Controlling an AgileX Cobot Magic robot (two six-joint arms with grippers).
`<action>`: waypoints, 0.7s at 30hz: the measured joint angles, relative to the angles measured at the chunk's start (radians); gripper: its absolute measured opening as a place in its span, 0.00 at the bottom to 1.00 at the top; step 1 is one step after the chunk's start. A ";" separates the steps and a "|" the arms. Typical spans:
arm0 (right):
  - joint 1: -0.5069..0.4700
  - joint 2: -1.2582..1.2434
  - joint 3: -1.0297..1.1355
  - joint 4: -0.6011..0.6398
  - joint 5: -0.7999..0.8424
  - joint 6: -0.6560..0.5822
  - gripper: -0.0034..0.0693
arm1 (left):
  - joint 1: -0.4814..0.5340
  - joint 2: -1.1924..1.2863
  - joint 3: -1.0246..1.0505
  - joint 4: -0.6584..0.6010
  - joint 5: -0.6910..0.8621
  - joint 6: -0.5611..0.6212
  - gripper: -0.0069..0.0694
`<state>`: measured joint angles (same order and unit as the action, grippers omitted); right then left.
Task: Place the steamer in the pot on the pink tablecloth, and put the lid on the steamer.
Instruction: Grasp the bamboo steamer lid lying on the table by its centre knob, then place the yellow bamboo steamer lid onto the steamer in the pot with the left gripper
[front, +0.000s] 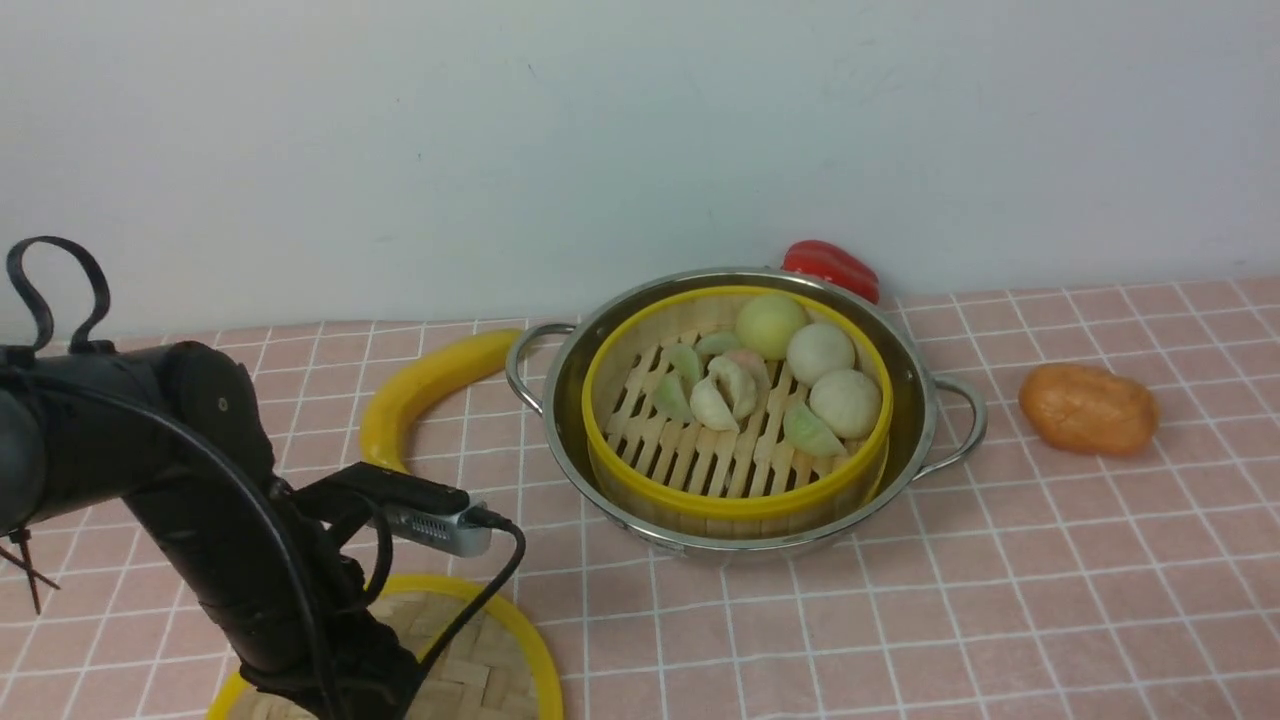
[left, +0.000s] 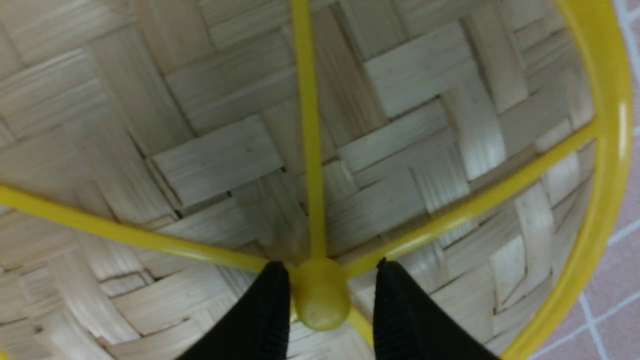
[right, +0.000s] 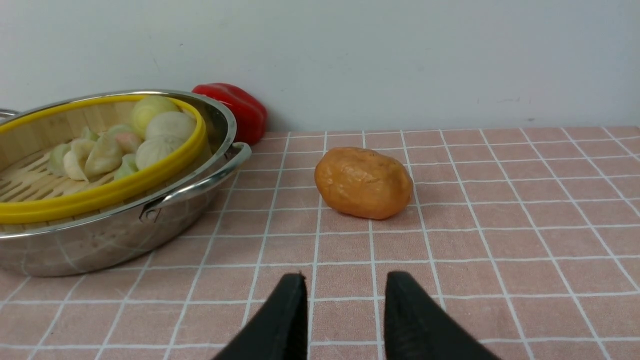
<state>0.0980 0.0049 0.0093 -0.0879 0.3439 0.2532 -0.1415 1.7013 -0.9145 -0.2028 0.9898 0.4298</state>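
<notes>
Left wrist view — left gripper jaws stand apart astride the knob of the lid, not pinching; centre, then close squarely before lifting. Right gripper parted, empty.

We can read no text, label, brand, number or sign in any view. The wide shiny stainless-steel pot shows bare metal. The pink tablecloth with a white grid carries only lines. The small silver camera housing is too small to show us any marking.
</notes>
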 joint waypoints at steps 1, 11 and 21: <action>0.000 0.000 0.000 0.000 0.000 0.000 0.38 | 0.000 0.000 0.000 0.000 0.000 -0.005 0.41; 0.000 0.000 0.000 0.000 0.000 0.000 0.38 | -0.006 0.023 -0.015 0.024 0.020 -0.102 0.24; 0.000 0.000 0.000 0.000 0.000 0.000 0.38 | -0.008 -0.089 -0.143 0.269 0.203 -0.109 0.24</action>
<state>0.0980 0.0049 0.0093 -0.0879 0.3439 0.2532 -0.1496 1.6124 -1.0579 0.0664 1.1927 0.3212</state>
